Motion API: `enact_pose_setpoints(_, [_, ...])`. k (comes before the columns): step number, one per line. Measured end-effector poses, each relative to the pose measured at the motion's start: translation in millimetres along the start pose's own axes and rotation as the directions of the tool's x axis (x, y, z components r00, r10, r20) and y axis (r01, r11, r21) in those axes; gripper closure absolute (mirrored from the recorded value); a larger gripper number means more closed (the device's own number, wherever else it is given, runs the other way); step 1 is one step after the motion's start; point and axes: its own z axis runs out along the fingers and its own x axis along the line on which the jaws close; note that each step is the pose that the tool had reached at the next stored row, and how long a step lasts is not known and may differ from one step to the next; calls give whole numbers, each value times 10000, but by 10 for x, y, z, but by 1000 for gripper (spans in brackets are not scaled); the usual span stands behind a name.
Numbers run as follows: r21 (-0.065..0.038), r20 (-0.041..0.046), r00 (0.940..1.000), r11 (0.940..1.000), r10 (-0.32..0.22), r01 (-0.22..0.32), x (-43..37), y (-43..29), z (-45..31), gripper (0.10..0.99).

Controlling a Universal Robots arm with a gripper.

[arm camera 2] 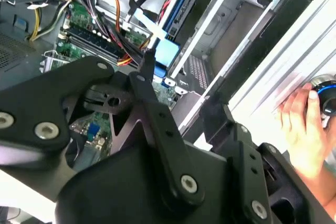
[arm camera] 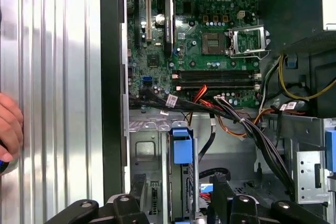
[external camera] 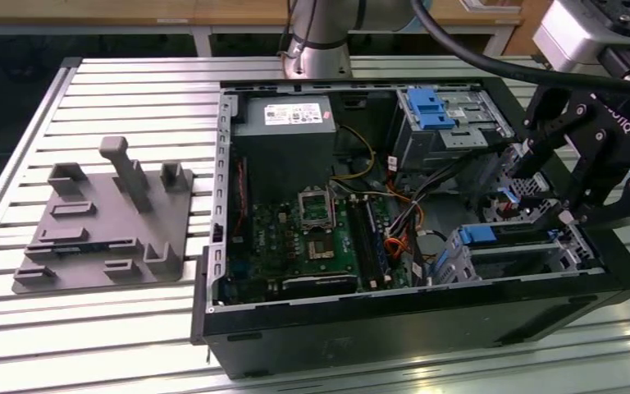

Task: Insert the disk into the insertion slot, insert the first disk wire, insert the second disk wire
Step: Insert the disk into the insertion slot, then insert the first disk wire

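Observation:
The disk (arm camera: 180, 148), silver in a bright blue carrier, sits edge-up inside the insertion slot (arm camera: 147, 153), a perforated silver cage at the case's near right corner in the exterior view. There the disk's blue end (external camera: 475, 235) shows at the insertion slot (external camera: 518, 256). My black gripper (external camera: 558, 215) hangs just above the cage. In the first wrist view my gripper (arm camera: 179, 188) stands open, its fingers (arm camera: 139, 190) on either side of the disk's edge. One finger (arm camera 2: 149, 61) points at a blue connector (arm camera 2: 168, 53). Loose black and orange wires (arm camera: 210, 106) cross above the cage.
A taller grey bay with a blue latch (external camera: 435, 107) stands at the case's far right. The motherboard (external camera: 315, 238) covers the left part of the case floor. A grey fixture plate (external camera: 102, 222) lies at the exterior view's left. A person's hand (arm camera 2: 302, 124) rests on the slatted table beside the case.

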Motion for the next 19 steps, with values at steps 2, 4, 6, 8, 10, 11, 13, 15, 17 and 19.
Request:
enact_pose_setpoints(2, [0,0,10000,10000,-2,2,0,0,0,471])
enact_pose_setpoints(4, [-1,0,10000,10000,-10,10,0,0,0,471])
enact_pose_setpoints(6, [-1,0,10000,10000,-17,17,0,0,0,471])
enact_pose_setpoints(8, [-2,0,10000,10000,-19,19,0,0,0,471])
enact_pose_setpoints(10, [-2,0,10000,10000,-22,22,0,0,0,471])
enact_pose_setpoints(11, [-2,0,10000,10000,-22,22,0,0,0,471])
enact_pose_setpoints(13, [-2,0,10000,10000,-25,25,0,0,0,471])
enact_pose_setpoints(15, [-4,1,10000,10000,-23,23,-1,0,1,471])
enact_pose_setpoints(17, [-3,-43,10000,10000,-21,21,-17,0,4,471])
enact_pose_setpoints(19, [5,-275,9996,10000,-16,16,-72,1,14,471])
